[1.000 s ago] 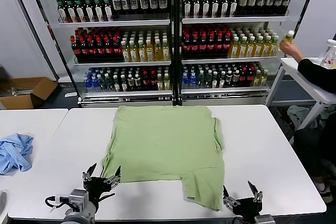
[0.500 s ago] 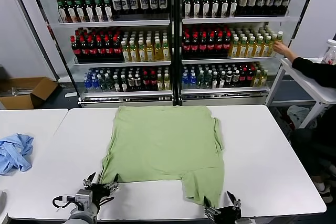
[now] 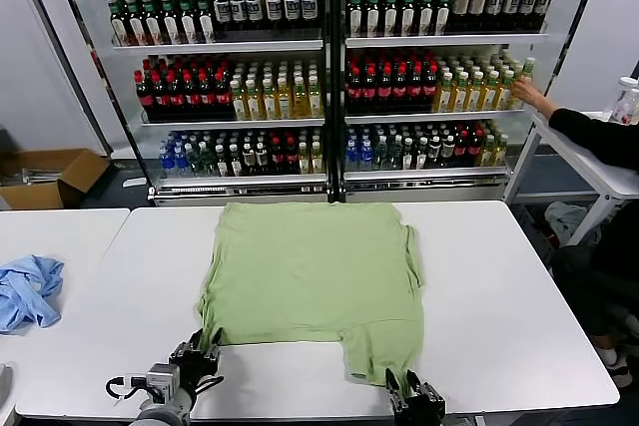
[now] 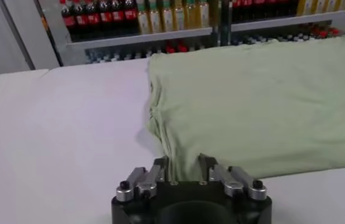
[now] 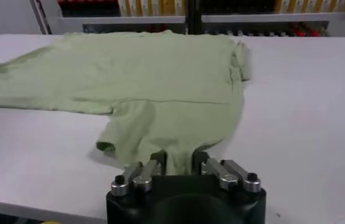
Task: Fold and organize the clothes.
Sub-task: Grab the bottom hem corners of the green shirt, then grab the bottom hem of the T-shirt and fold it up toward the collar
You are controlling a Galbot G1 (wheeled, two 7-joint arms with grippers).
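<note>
The light green shirt (image 3: 315, 271) lies spread flat on the white table (image 3: 499, 296), with one flap reaching toward the near edge at the right. My left gripper (image 3: 200, 354) is at the shirt's near left corner, and its jaws are closing on the hem there, as the left wrist view shows (image 4: 184, 167). My right gripper (image 3: 411, 388) is at the tip of the near right flap, its jaws closing on the cloth in the right wrist view (image 5: 177, 159). No buttons or printed patch show.
A crumpled light blue garment (image 3: 28, 288) lies on a second white table (image 3: 60, 226) to the left. Drink coolers (image 3: 329, 77) stand behind the table. A person's arm (image 3: 589, 137) reaches to the shelves at the far right. A cardboard box (image 3: 50, 175) sits on the floor.
Both grippers moved down onto the shirt's hem, and their fingers went from spread wide to closing on the cloth. The person's hand moved along the shelf.
</note>
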